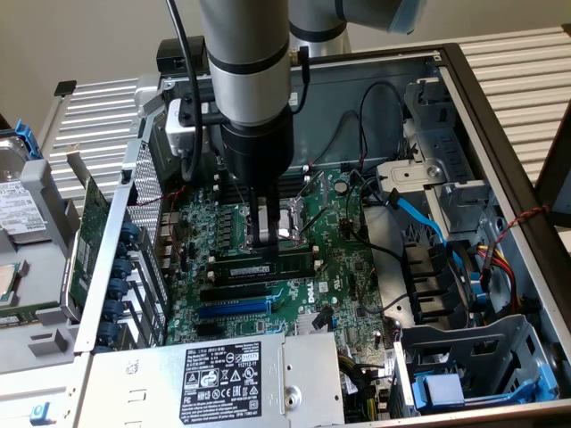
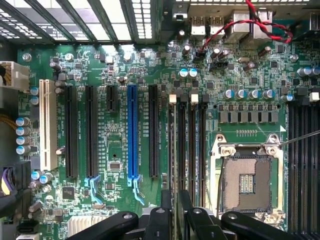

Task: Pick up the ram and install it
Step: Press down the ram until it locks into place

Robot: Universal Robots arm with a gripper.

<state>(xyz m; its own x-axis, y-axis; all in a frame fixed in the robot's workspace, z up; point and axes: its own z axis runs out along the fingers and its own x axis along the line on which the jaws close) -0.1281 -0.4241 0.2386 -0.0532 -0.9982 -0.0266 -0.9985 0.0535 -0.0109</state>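
The ram [image 1: 268,266], a long thin green stick with a white label, stands on edge over a black memory slot [image 2: 193,145] on the motherboard [image 2: 115,65], next to the bare CPU socket [image 2: 248,182]. My gripper [image 1: 265,242] comes straight down on the ram's middle, with one finger on each side of its top edge. In the wrist view the ram [image 2: 173,150] appears edge-on as a thin dark line running out from between my black fingers [image 2: 161,220]. My gripper [image 2: 173,212] is slightly open around it.
The blue slot [image 2: 132,130] and black expansion slots [image 2: 91,130] lie beside the memory slots. In the open case, the power supply [image 1: 223,379] sits at the front. A blue cable [image 1: 419,214] and drive bays [image 1: 464,357] are at the exterior view's right, a loose card [image 1: 85,241] at its left.
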